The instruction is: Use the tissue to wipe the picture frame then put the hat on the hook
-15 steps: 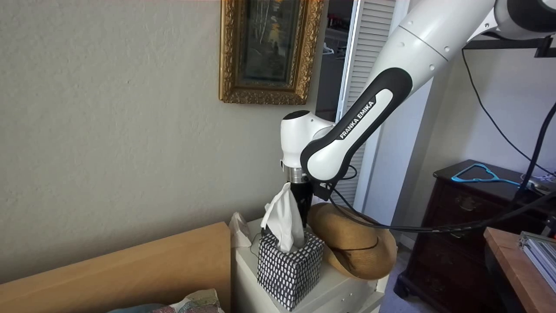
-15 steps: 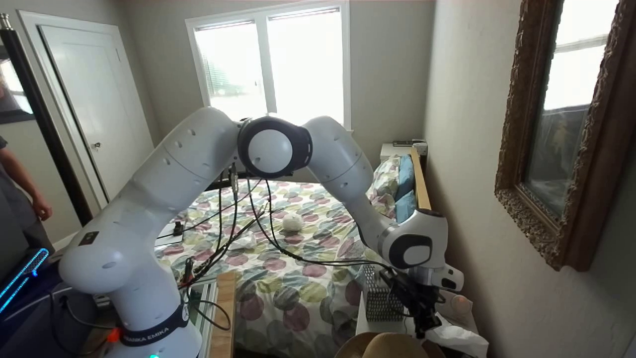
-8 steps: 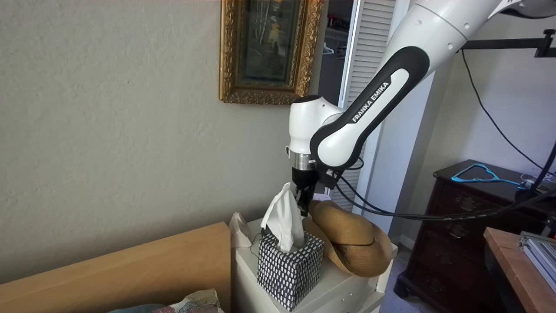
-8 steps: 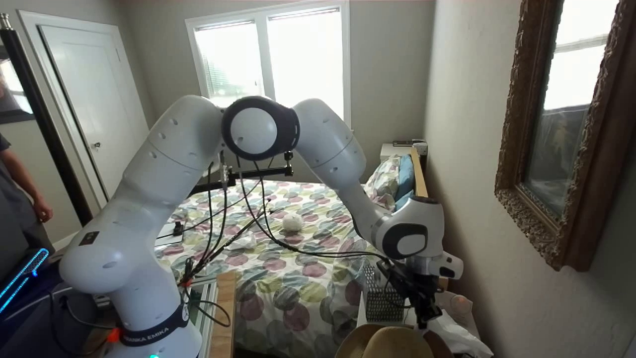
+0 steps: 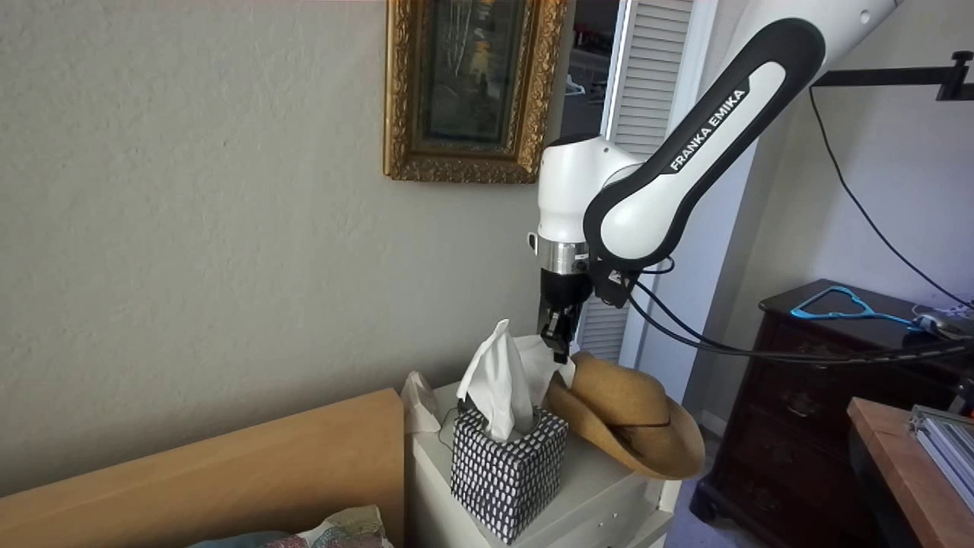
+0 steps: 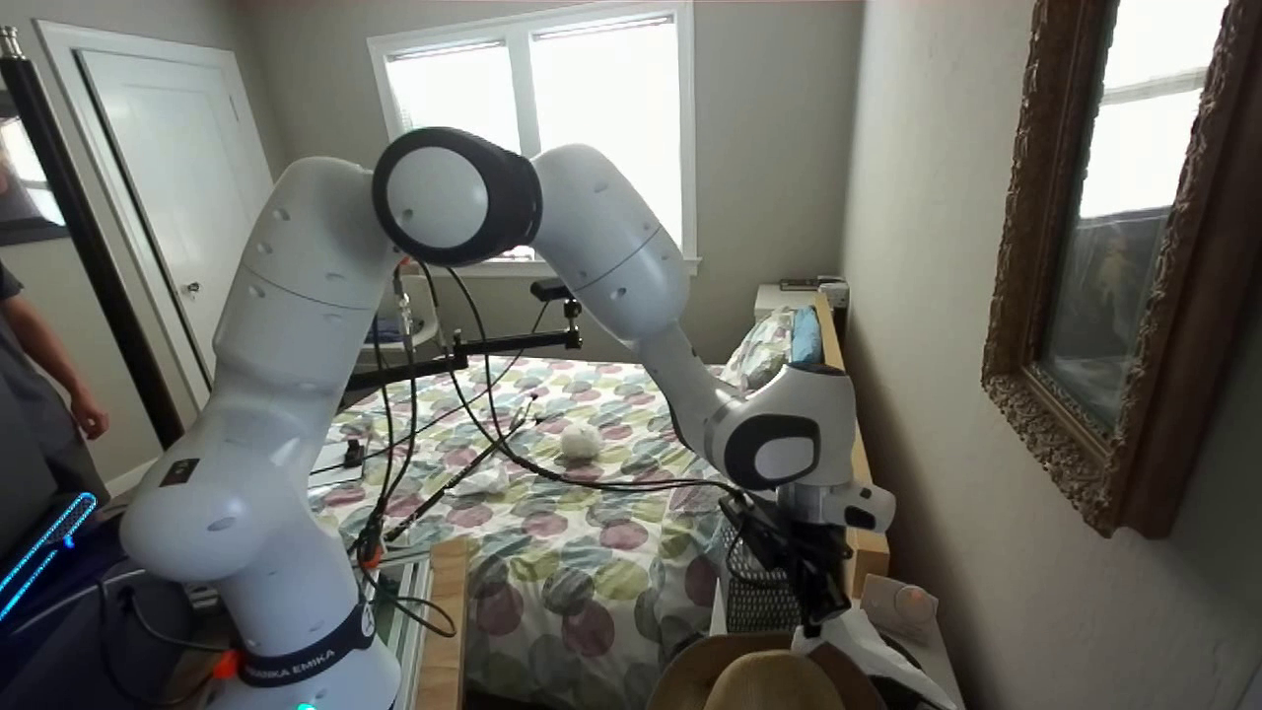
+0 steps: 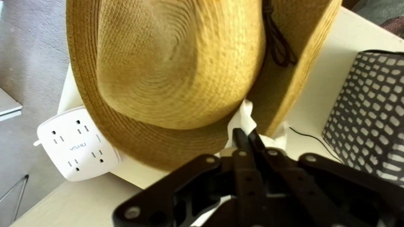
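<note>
My gripper (image 5: 561,355) hangs pointing down above the white cabinet, shut on the tissue (image 7: 246,121). In the wrist view a crumpled end of it sticks out past the fingertips, over the hat's brim. Some of the tissue (image 6: 873,651) trails off behind the gripper in an exterior view. The tan hat (image 7: 164,63) rests on the cabinet, crown up, just beside and below my fingers; its brim (image 5: 586,422) leans near the tissue box. Higher up on the wall hangs the gold picture frame (image 5: 464,169), above the gripper and apart from it. The hook is out of view.
A checkered tissue box (image 5: 506,472), a white tissue standing out of it, sits on the cabinet (image 5: 586,502). A white outlet block (image 7: 79,143) lies by the hat. Cables (image 6: 631,485) hang from the arm. A wooden headboard (image 5: 228,464) adjoins; a person (image 6: 44,365) stands far left.
My gripper has risen and moved away from the tissue box, carrying the tissue up into view behind the box. The hat has shifted slightly.
</note>
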Controlling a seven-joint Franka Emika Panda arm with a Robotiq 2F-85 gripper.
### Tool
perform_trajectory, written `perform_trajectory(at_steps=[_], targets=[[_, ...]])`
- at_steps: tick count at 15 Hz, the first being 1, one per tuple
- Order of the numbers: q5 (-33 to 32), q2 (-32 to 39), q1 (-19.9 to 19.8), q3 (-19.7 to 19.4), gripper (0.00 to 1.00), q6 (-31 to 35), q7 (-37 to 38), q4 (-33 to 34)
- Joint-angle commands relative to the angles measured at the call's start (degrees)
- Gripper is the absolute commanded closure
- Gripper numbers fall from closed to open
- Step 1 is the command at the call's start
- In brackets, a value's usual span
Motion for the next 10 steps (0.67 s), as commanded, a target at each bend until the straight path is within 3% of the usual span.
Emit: perform_trajectory(at_steps=[1,5,10], targets=[[-1.4,-3.6,0.7,-0.5,1.0,0.4,1.4,-4.0],[-1.7,-4.7,0.7,-0.5,1.0,0.7,1.6,-5.2],[-2.0,-10.1,0.7,-1.9,1.0,6.7,4.1,-10.6]])
